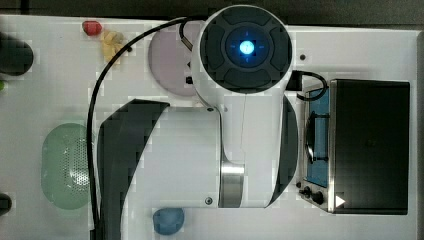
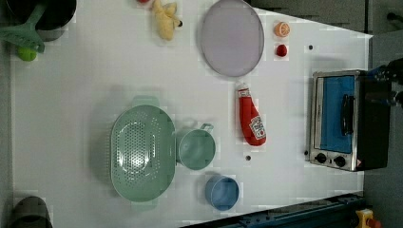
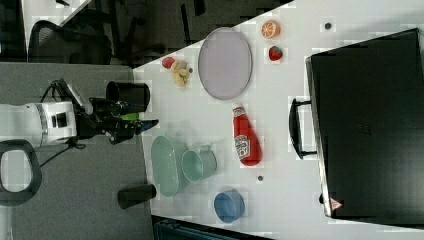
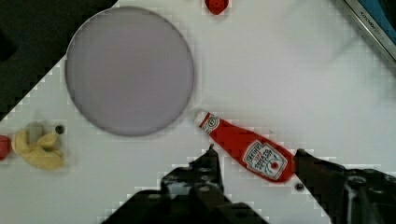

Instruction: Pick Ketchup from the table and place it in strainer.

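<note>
Wrist view: the gripper (image 4: 254,154) hangs open and empty above the table, the ketchup (image 4: 245,147) lying between and beyond its fingers, long axis slanted across the gap. Right view: the gripper (image 3: 145,125) sits high off the table, the ketchup (image 3: 245,136) flat below, well apart from the strainer (image 3: 167,165).

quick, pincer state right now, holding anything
Pincer: open, holding nothing; the ketchup bottle lies on the table.
</note>
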`<act>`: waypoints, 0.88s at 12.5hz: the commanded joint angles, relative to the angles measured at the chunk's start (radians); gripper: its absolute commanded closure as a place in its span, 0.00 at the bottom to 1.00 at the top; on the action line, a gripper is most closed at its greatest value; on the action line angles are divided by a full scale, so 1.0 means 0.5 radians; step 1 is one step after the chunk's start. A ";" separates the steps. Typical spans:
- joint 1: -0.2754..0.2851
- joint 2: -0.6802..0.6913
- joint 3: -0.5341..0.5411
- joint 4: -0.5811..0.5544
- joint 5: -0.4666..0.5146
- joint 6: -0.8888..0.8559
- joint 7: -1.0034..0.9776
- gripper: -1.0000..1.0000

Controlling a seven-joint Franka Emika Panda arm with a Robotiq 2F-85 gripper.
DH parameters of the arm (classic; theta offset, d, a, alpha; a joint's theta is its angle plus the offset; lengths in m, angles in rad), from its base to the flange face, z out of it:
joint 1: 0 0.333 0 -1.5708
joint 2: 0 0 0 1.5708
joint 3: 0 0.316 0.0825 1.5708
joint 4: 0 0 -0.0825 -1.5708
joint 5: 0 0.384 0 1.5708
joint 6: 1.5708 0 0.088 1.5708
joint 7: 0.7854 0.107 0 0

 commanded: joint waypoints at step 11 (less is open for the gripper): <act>-0.205 -0.326 0.243 -0.489 0.052 -0.027 -0.513 0.00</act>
